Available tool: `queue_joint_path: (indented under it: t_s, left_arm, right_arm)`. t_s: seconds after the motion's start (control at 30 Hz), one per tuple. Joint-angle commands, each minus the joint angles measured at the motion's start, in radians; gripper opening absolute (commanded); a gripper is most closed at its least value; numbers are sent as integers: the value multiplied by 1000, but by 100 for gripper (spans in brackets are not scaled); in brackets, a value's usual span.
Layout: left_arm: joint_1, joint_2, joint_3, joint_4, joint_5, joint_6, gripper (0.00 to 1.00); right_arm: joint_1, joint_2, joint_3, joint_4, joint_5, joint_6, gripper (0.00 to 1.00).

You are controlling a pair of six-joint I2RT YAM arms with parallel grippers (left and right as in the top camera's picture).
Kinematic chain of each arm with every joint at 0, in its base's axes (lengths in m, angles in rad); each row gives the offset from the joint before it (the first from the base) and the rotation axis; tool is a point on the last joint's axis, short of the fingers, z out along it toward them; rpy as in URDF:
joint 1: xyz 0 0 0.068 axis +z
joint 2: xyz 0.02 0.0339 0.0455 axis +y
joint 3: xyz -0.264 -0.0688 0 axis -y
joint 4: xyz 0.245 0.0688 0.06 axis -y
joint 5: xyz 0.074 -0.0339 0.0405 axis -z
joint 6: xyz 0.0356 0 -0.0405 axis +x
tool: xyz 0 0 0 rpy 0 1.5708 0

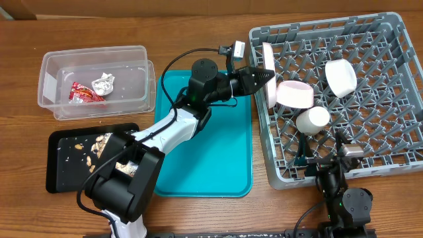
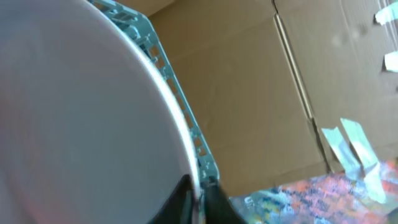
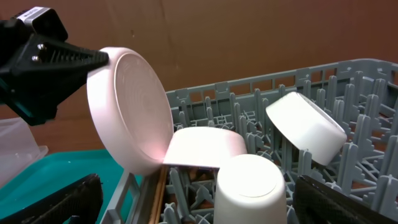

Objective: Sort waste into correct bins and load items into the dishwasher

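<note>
Over at the left edge of the grey rack, the left fingers were clamped on the rim of a pale pink plate, which stood on its edge just inside the rack's left wall. From the left wrist view the plate filled most of the frame, with the two dark left fingers pinched together on its rim at the bottom and brown cardboard behind. The right wrist view showed the same plate upright and leaning slightly, held at its top left edge, with its lower edge touching a pinkish bowl that lay tilted just to its right. That bowl sat in the rack's left part, and just nearer than it a white cup stood upside down. A white bowl rested tilted on its side further right and farther back, apart from the other two. The right fingers were spread wide apart and held nothing, at the near edge of the rack and facing the cup. Left of the rack a teal tray lay on the wooden worktop, under the left arm. At the far left a clear bin held a red wrapper and a ball of foil. Nearer than it, a black tray carried scattered crumbs.
</note>
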Motion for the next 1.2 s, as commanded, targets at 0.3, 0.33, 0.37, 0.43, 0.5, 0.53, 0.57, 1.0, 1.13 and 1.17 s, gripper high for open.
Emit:
queue_joint_path:
  t_s: [0.3,0.33,0.37,0.43,0.5,0.53,0.57,1.0,1.13,1.17]
  left_arm:
    - [13,-55,49,-251,2,162,100]
    - [18,-76,66,-330,-4,200,100]
    - [24,-101,87,-412,-12,240,100]
    - [37,-161,140,-609,-38,341,100]
    - [48,-220,201,-816,-73,447,100]
    - [51,-254,240,-951,-107,513,100]
    - [52,-282,276,-1073,-148,565,100]
    - [44,-572,499,-2043,-559,789,100]
    - [44,-627,499,-2069,-470,782,100]
    - [44,-633,499,-2071,-472,785,100]
  right_arm:
    - [-3,-10,-10,8,1,3,100]
    - [-3,-10,-10,8,1,3,100]
    - [-3,-10,-10,8,1,3,100]
    - [-3,-10,-10,8,1,3,100]
    - [-3,-10,-10,8,1,3,100]
    - [-3,-10,-10,8,1,3,100]
    - [-3,-10,-10,8,1,3,100]
    - [-3,-10,-10,8,1,3,100]
    - [-3,-10,-10,8,1,3,100]
    - [-3,-10,-10,8,1,3,100]
